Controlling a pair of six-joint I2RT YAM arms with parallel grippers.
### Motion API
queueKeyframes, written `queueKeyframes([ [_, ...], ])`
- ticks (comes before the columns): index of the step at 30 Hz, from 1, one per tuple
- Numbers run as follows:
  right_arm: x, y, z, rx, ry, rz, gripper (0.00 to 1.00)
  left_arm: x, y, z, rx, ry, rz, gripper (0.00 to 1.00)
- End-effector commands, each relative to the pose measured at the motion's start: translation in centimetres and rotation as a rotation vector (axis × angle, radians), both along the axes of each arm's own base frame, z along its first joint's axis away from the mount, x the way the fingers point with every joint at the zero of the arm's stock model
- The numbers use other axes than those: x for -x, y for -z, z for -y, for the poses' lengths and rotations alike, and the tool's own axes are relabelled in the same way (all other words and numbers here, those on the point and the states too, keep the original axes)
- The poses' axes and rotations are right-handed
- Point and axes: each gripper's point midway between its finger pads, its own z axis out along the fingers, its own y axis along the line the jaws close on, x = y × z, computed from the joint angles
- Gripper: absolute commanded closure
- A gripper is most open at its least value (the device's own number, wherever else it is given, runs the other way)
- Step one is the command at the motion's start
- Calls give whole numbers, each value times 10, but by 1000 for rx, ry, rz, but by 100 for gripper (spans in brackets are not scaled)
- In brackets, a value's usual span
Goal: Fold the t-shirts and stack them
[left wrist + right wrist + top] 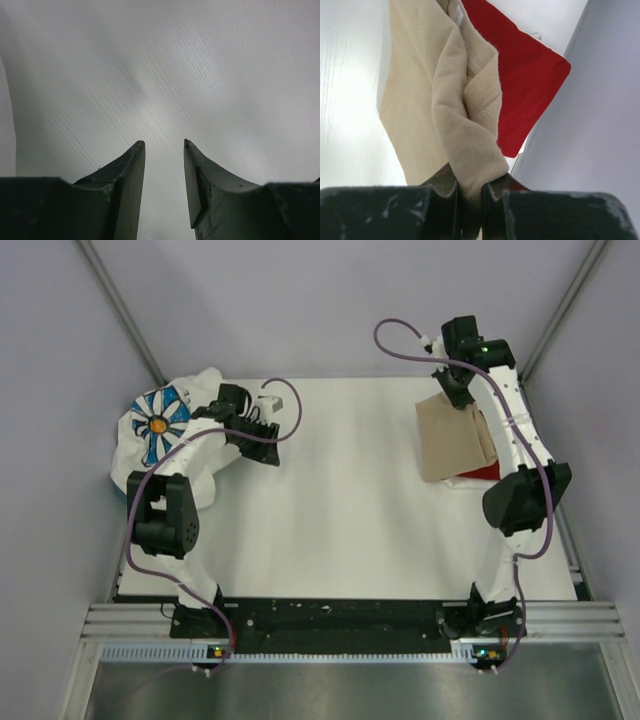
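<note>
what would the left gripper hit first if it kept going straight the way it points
Probably just the bare white table: the left wrist view shows nothing else beyond the open left gripper. Depth is unclear, so where it would touch down is hard to say.

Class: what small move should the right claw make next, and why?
Probably lower the right claw so the tan shirt settles flat on the red shirt. The claw is shut on a bunched tan fold, with the red shirt lying partly beneath.
</note>
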Motion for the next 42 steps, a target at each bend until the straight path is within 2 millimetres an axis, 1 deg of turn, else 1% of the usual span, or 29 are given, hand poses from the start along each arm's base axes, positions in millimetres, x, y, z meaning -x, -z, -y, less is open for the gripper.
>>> queueKeyframes([
  [1, 15, -32, 14, 10, -23, 61, 100, -2, -5, 4, 19, 31, 11, 59],
  [2, 17, -33, 19, 18, -19, 64, 100, -2, -5, 4, 21, 31, 13, 59],
  [4, 17, -36, 33, 49, -4, 70, 100, -1, -5, 4, 20, 34, 14, 59],
  [7, 10, -41, 45, 58, -28, 105, 100, -1, -5, 4, 19, 35, 15, 59],
  [10, 3, -29, 53, 52, -57, 83, 100, -1, -6, 4, 18, 37, 18, 59],
  [11, 2, -21, 57, 55, -61, 60, 100, -2, -6, 4, 18, 39, 19, 59],
  [15, -6, -11, 77, 94, -57, 38, 100, -2, -4, 3, 12, 39, 16, 59],
  [17, -13, -7, 89, 111, -65, 38, 100, -3, -5, 3, 9, 40, 18, 59],
  [19, -22, -3, 95, 148, -87, 49, 100, -3, -4, 3, 10, 41, 13, 59],
  [20, -24, 0, 111, 168, -73, 50, 100, -3, -3, 3, 10, 41, 10, 59],
  [22, -29, 9, 120, 182, -98, 42, 100, -2, -3, 2, 6, 41, 10, 59],
  [25, -41, 28, 120, 146, -146, 45, 100, -3, -1, 2, 4, 44, 9, 59],
  [27, -47, 37, 123, 122, -152, 41, 100, -4, 2, 2, -1, 44, 3, 59],
  [33, -57, 63, 155, 153, -95, 3, 100, -4, 2, 0, -12, 47, 4, 59],
  [36, -60, 72, 164, 166, -85, 1, 100, -4, 2, -1, -18, 50, 6, 59],
  [39, -65, 80, 163, 156, -102, 8, 100, -5, 1, -1, -19, 51, 7, 59],
  [41, -72, 81, 166, 162, -86, 31, 100, -5, 2, -1, -21, 49, 5, 59],
  [42, -76, 80, 170, 169, -67, 47, 91, -5, 2, -1, -21, 49, 3, 59],
])
